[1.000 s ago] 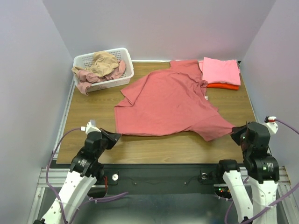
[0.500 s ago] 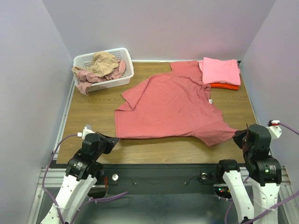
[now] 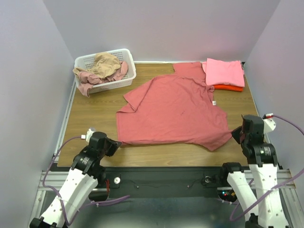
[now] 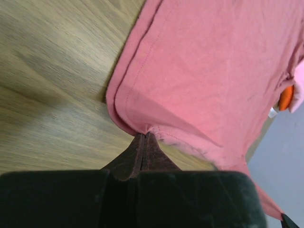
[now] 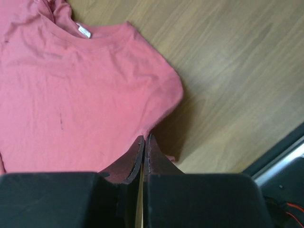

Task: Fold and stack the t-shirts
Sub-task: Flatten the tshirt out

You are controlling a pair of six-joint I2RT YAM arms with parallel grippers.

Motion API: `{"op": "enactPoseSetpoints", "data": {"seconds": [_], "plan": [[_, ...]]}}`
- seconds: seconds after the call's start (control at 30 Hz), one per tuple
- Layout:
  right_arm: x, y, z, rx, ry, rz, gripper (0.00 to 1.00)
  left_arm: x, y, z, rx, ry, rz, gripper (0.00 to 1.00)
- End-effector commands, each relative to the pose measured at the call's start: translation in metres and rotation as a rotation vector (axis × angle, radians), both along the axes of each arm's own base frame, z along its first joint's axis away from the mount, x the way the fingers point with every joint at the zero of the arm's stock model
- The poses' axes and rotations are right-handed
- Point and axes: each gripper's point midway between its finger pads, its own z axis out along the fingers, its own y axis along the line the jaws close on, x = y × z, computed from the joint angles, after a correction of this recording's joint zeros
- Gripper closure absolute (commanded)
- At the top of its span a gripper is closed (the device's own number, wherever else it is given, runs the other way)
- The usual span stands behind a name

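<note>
The dusty red t-shirt (image 3: 175, 107) lies spread on the wooden table, its hem toward the left and its collar at the right. My left gripper (image 3: 117, 142) is shut on the shirt's near-left corner (image 4: 142, 128). My right gripper (image 3: 232, 134) is shut on the shirt's near-right edge (image 5: 152, 126). A folded bright pink t-shirt (image 3: 224, 72) lies on a folded orange-red one (image 3: 228, 88) at the back right. A tan shirt (image 3: 104, 62) and a pale rose shirt (image 3: 86, 81) are bunched in the basket.
A white plastic lattice basket (image 3: 124, 80) stands at the back left of the table. Lavender walls close in the left, back and right sides. A black rail runs along the near table edge (image 3: 161, 170).
The right gripper has moved a little inward along the near edge with the shirt's corners pinched. The shirt's near right part has bunched in toward the middle.
</note>
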Motion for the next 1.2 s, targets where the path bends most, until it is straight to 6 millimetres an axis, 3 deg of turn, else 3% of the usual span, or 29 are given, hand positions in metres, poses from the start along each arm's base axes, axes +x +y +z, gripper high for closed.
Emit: {"op": "enactPoseSetpoints", "data": {"seconds": [0.0, 0.3, 0.53, 0.67, 0.7, 0.8, 0.83, 0.9, 0.93, 0.97, 1.03, 1.07, 1.13, 1.17], "plan": [[0.042, -0.003, 0.013, -0.002, -0.077, -0.020, 1.00, 0.024, 0.010, 0.028, 0.028, -0.095, 0.079, 1.00], [0.096, -0.006, 0.025, -0.019, -0.102, -0.032, 1.00, 0.051, 0.008, 0.023, 0.101, -0.057, 0.084, 1.00], [0.127, -0.006, 0.039, -0.029, -0.122, -0.023, 1.00, 0.079, 0.011, 0.043, 0.179, -0.080, 0.090, 1.00], [0.142, -0.004, 0.062, -0.034, -0.173, -0.004, 1.00, 0.097, 0.009, 0.074, 0.195, -0.134, 0.078, 1.00], [0.145, -0.004, 0.080, -0.039, -0.213, -0.002, 1.00, 0.100, 0.008, 0.081, 0.204, -0.150, 0.068, 1.00], [0.149, -0.007, 0.124, -0.061, -0.307, -0.007, 1.00, 0.113, 0.013, 0.133, 0.239, -0.252, 0.076, 1.00], [0.148, -0.010, 0.163, -0.067, -0.395, -0.021, 1.00, 0.120, 0.013, 0.174, 0.239, -0.334, 0.083, 1.00], [0.143, -0.012, 0.205, -0.076, -0.486, -0.036, 1.00, 0.121, 0.018, 0.222, 0.246, -0.436, 0.099, 1.00], [0.136, -0.013, 0.245, -0.081, -0.575, -0.038, 0.99, 0.121, 0.020, 0.246, 0.242, -0.487, 0.108, 1.00], [0.133, -0.013, 0.266, -0.098, -0.612, -0.033, 1.00, 0.116, 0.023, 0.293, 0.234, -0.587, 0.120, 1.00], [0.123, -0.016, 0.302, -0.119, -0.685, -0.042, 1.00, 0.108, 0.030, 0.335, 0.241, -0.665, 0.138, 1.00], [0.109, -0.019, 0.337, -0.141, -0.760, -0.053, 1.00, 0.099, 0.039, 0.371, 0.248, -0.730, 0.168, 1.00], [0.093, -0.023, 0.366, -0.169, -0.820, -0.067, 1.00, 0.081, 0.051, 0.421, 0.234, -0.822, 0.216, 1.00], [0.085, -0.025, 0.379, -0.175, -0.852, -0.082, 1.00, 0.076, 0.054, 0.433, 0.235, -0.844, 0.225, 1.00]]}}
